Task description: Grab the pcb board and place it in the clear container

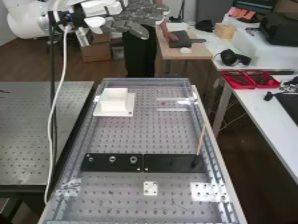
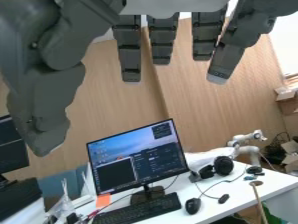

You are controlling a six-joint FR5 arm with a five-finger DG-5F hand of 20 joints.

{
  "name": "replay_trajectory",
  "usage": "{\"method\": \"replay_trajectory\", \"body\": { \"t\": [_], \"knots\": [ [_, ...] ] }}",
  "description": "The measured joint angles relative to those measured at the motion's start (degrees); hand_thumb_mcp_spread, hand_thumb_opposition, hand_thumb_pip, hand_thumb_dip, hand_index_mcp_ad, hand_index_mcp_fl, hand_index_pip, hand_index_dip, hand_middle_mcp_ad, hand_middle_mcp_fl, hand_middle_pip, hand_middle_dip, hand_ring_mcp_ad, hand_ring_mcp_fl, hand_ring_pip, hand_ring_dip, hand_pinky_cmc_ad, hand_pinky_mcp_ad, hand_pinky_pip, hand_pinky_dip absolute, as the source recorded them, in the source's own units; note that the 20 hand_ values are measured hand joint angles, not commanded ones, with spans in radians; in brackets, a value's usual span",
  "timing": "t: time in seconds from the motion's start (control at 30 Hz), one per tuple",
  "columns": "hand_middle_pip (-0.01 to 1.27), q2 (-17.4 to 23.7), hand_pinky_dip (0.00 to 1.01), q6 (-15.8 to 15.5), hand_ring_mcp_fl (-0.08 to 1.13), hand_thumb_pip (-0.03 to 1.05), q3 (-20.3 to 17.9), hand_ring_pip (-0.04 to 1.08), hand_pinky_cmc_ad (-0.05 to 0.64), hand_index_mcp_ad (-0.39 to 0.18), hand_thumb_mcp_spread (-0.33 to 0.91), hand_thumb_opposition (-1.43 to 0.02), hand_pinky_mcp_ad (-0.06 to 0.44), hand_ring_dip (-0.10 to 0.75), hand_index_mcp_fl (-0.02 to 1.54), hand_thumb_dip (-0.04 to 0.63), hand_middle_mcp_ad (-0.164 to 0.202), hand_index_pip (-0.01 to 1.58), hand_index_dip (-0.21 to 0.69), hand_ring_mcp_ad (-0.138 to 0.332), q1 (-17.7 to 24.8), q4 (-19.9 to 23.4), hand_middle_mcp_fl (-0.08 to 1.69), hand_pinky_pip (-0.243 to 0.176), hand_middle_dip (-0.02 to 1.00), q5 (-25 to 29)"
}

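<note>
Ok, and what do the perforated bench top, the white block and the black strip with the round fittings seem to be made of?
The perforated bench top looks like bare metal: grey, dull sheen, regular holes. The white block is probably matt plastic, being evenly white with crisp edges. The black strip is smooth and dark; coated metal or plastic, I can't tell.

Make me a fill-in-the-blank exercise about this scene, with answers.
The block on the perforated bench is coloured ____.
The flat strip across the bench is coloured ____.
The trays on the side table are coloured ____.
The hand has its fingers extended, not shut but ____.
Missing words: white; black; red; open.
</note>
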Motion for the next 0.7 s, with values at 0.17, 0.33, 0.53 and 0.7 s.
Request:
{"method": "replay_trajectory", "body": {
  "t": [0.17, 0.33, 0.53, 0.7],
  "knots": [
    [0.13, 0.2, 0.80, 0.1, 0.00, 0.47, 0.3, 0.10, 0.307, -0.042, 0.29, -0.75, 0.176, 0.014, 0.15, 0.126, 0.066, 0.22, 0.197, 0.215, -0.3, -1.4, 0.01, -0.124, 0.11, -0.8],
    [0.13, 0.1, 0.79, 0.9, 0.00, 0.42, 1.3, 0.09, 0.307, -0.042, 0.27, -0.74, 0.178, 0.014, 0.15, 0.110, 0.066, 0.13, 0.222, 0.215, -0.8, -4.2, 0.00, -0.124, 0.11, -2.2],
    [0.13, 0.1, 0.75, 1.7, 0.00, 0.42, 2.1, 0.10, 0.307, -0.042, 0.26, -0.74, 0.185, 0.016, 0.13, 0.094, 0.066, 0.11, 0.230, 0.215, -1.2, -5.9, 0.00, -0.124, 0.11, -3.2],
    [0.13, 0.1, 0.72, 1.9, 0.00, 0.42, 2.2, 0.09, 0.307, -0.042, 0.26, -0.74, 0.185, 0.024, 0.10, 0.094, 0.066, 0.10, 0.237, 0.216, -1.2, -5.9, 0.00, -0.124, 0.11, -3.1]
  ]
}}
